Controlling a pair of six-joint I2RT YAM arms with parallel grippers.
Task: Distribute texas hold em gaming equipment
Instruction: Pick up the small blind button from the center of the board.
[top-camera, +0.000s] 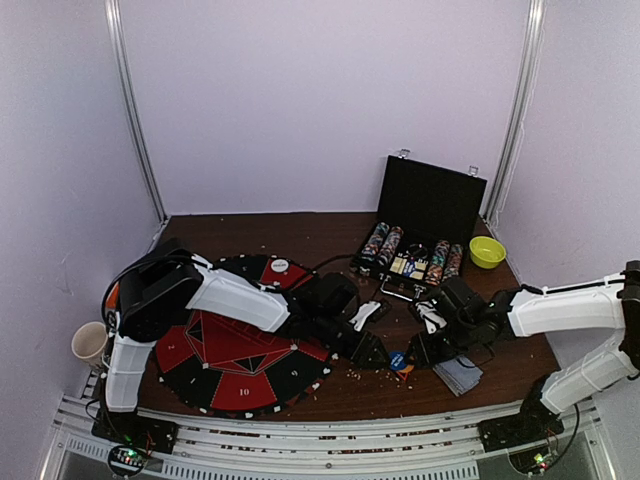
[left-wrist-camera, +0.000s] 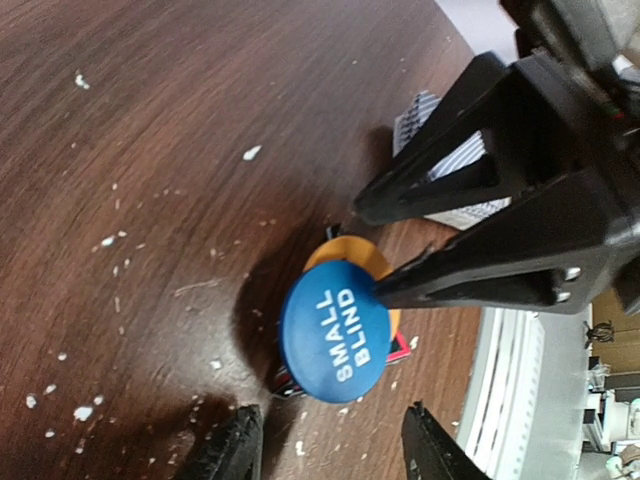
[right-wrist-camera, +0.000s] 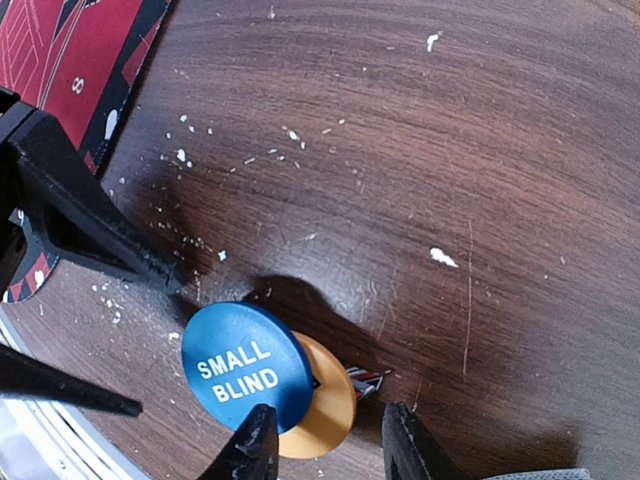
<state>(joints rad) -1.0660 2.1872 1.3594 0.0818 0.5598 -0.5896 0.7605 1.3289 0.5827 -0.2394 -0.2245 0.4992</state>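
Note:
A blue disc marked SMALL BLIND (left-wrist-camera: 335, 330) (right-wrist-camera: 245, 365) (top-camera: 397, 360) lies tilted on an orange disc (right-wrist-camera: 328, 412) (left-wrist-camera: 350, 250), with a small striped chip (right-wrist-camera: 366, 381) poking out beneath them. My right gripper (right-wrist-camera: 330, 445) (top-camera: 425, 350) stands open over the near edge of this pile: one finger overlaps the blue disc's rim, the other stands clear of the orange disc. My left gripper (left-wrist-camera: 330, 455) (top-camera: 372, 350) faces it from the other side, open, nothing between its fingers, tips just short of the blue disc. Grey-backed cards (top-camera: 460, 375) (left-wrist-camera: 440, 165) lie on the near side of the right gripper.
The red and black mat (top-camera: 240, 350) (right-wrist-camera: 70, 60) covers the left of the table. The open black chip case (top-camera: 425, 215) stands at the back right beside a yellow bowl (top-camera: 487, 251). A paper cup (top-camera: 90, 343) sits at the far left. White crumbs dot the wood.

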